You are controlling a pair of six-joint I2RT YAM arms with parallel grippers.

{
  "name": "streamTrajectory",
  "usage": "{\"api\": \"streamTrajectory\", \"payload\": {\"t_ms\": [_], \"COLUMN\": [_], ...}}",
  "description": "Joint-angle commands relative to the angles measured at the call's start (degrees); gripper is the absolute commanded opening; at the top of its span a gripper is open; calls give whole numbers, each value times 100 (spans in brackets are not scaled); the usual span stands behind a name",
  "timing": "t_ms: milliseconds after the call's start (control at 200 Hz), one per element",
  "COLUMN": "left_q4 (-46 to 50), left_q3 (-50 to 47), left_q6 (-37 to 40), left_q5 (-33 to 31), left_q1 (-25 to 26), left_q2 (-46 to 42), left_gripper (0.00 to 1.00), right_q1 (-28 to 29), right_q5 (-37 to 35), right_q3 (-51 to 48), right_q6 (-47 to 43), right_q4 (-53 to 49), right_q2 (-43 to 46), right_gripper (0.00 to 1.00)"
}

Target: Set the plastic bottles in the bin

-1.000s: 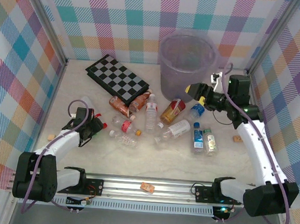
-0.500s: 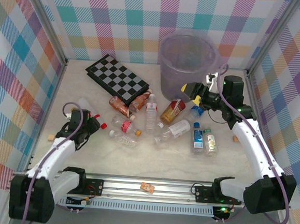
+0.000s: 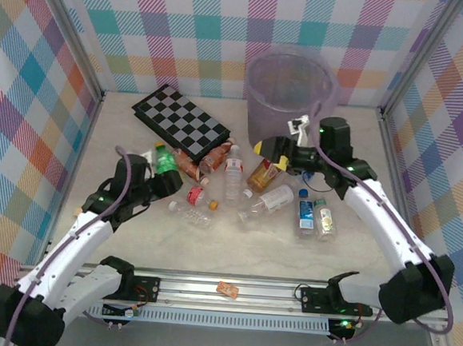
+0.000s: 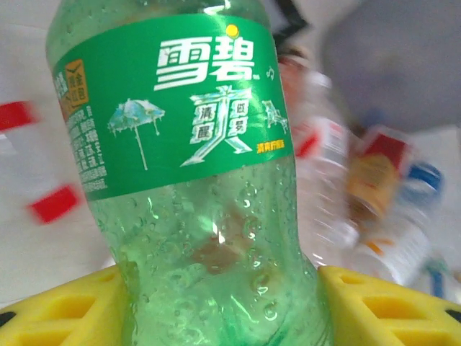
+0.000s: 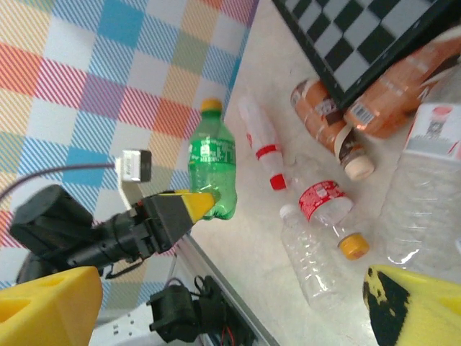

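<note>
- My left gripper is clamped on the lower body of a green bottle; the bottle stands upright, cap up;
- the other plastic bottles lie scattered on the table, just in front of the checkerboard;
- my right gripper hangs over them, spread wide, holding nothing;
- the bin stands upright by the far wall, just behind that gripper.

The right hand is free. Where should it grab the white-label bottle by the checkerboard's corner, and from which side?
I'd take the white-label bottle across its nearer half, from straight above, fingers left and right. It lies flat, cap pointing away, and a brown bottle crowds the cap end.
</note>
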State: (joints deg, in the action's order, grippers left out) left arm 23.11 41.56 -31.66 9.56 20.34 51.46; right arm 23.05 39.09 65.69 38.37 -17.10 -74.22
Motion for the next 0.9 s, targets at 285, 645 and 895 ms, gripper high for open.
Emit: {"api": "streamTrajectory", "payload": {"t_ms": [285, 645, 895], "left_q4": [-2312, -2734, -2585], "left_q3": [279, 286, 316], "left_q6": [136, 125, 186], "left_q5": [1511, 1581, 1264], "left_q1": [1440, 1666, 1671], "left_q2": [1096, 1274, 1324], "left_gripper": [43, 41, 41], "right_q1": [606, 834, 859], "right_q5": [369, 603, 483], "right_q3": [264, 471, 451], "right_q6": [256, 437, 375], "right_q4": [1217, 1486, 1407], "right_q2": [-1249, -1834, -1842], "right_gripper": [91, 80, 57]}}
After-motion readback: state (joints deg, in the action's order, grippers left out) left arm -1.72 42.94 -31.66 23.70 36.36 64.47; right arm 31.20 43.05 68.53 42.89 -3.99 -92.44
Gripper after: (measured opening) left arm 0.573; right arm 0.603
